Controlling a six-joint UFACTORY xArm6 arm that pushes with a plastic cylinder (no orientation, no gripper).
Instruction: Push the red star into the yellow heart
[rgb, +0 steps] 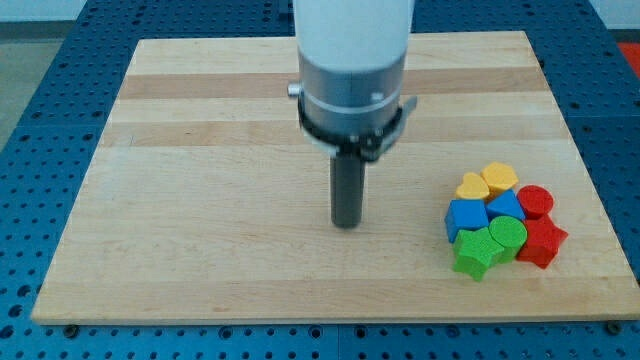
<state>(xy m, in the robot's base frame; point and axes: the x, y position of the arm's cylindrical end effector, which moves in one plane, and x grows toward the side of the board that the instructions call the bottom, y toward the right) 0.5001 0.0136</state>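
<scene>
My tip (347, 224) is bare, no gripper, well left of the cluster. Red star (541, 243) at bottom right, yellow heart (499, 178) at top. Risk: the blue triangle (467, 217) and green cylinder (535, 201) between them scatter or jam the push.

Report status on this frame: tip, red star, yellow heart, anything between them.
My tip mid-board, left of the cluster, touching nothing. Red star at cluster's lower right. Yellow heart at cluster's top. Blue triangle sits between them.
</scene>
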